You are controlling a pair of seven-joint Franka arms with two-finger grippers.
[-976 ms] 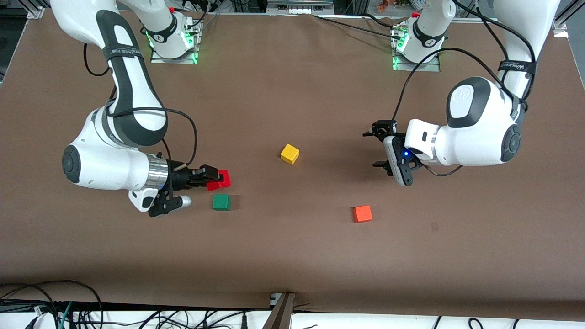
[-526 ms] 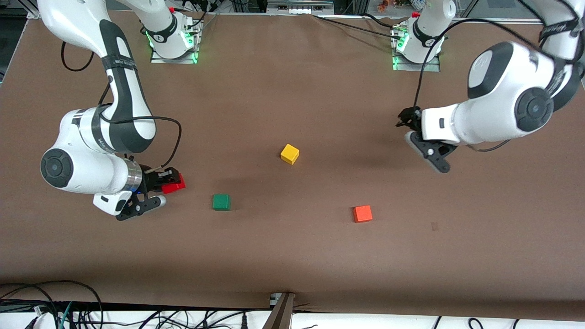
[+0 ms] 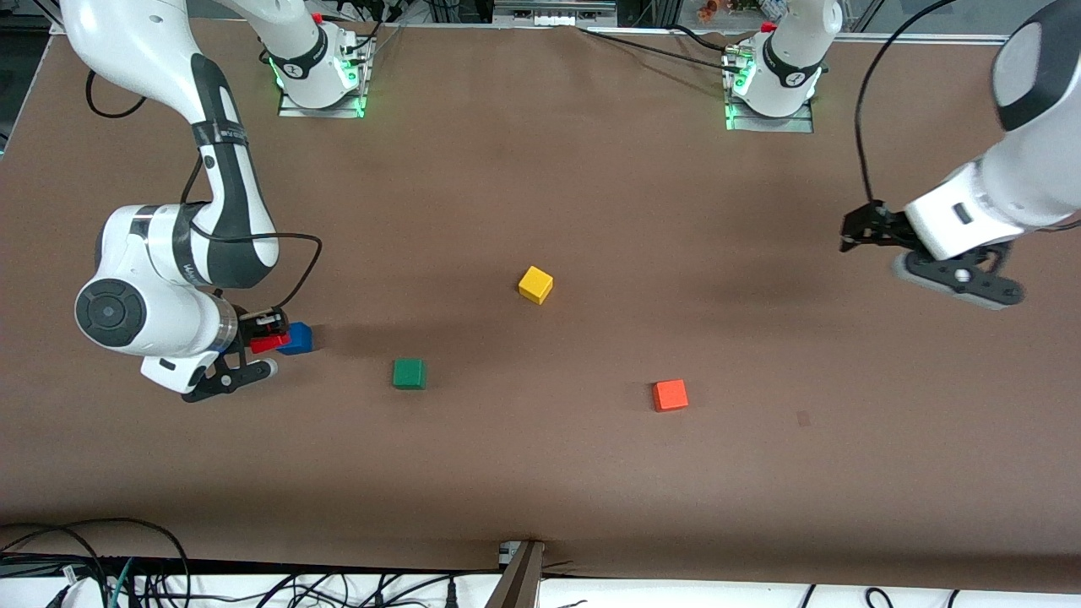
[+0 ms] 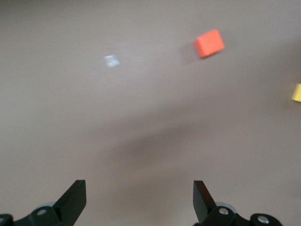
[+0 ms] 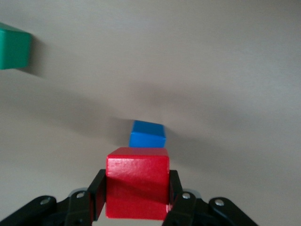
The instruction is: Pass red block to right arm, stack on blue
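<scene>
A: What is hard to make out, starting at the right arm's end of the surface (image 3: 540, 169)?

B: From the front, the right arm (image 3: 173, 262) covers much of its own tool; only a sliver of the red block (image 3: 268, 342) shows, with part of the blue cube (image 3: 297, 338) just beside it.

A: And that right tool (image 5: 136, 195)?

B: Its two fingers are clamped on the red block's sides, holding it in the air, near the blue cube but not on it. The green cube (image 3: 410, 373) sits apart, toward the middle.

A: Further along?

B: A yellow cube (image 3: 535, 285), then an orange cube (image 3: 670, 394) nearer the front camera.

A: The left tool (image 4: 139, 200)?

B: Spread wide, gripping nothing, hanging over bare surface at the left arm's end. Its wrist view cuts the yellow cube at the edge.
</scene>
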